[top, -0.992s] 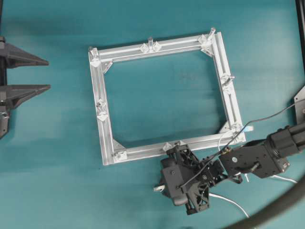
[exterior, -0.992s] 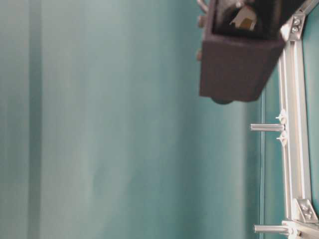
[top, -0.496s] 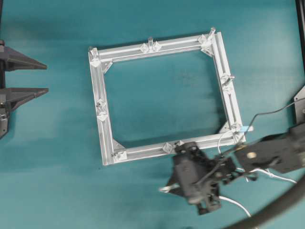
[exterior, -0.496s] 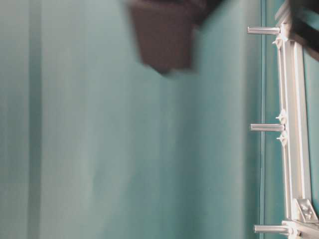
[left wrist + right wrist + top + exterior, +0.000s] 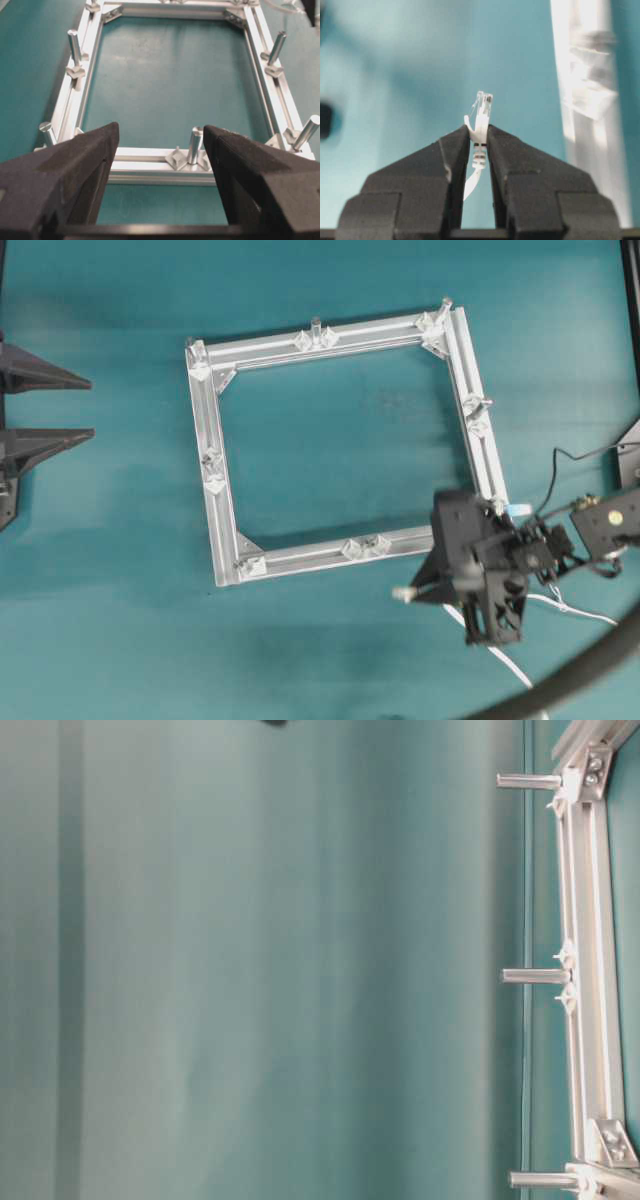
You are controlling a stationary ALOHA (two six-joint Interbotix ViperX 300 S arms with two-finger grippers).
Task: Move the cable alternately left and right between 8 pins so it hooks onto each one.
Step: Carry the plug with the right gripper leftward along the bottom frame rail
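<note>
Right gripper [image 5: 479, 137] clenched on the clear plug end of the cable [image 5: 481, 112], just off the frame's [image 5: 215, 480] bottom-right corner. Loose white cord trails toward the tabletop's [image 5: 330, 660] bottom-right edge. Left gripper [image 5: 160, 145] spread wide at the left edge, holding nothing. Pins [image 5: 194, 145] stand bare.

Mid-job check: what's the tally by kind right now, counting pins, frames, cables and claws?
Pins: 8, the one at the corner beside the right claw partly hidden
Frame: 1
Cable: 1, pinched in the right claw
Claws: 2, the left claw open, the right claw shut
Total: 12
</note>
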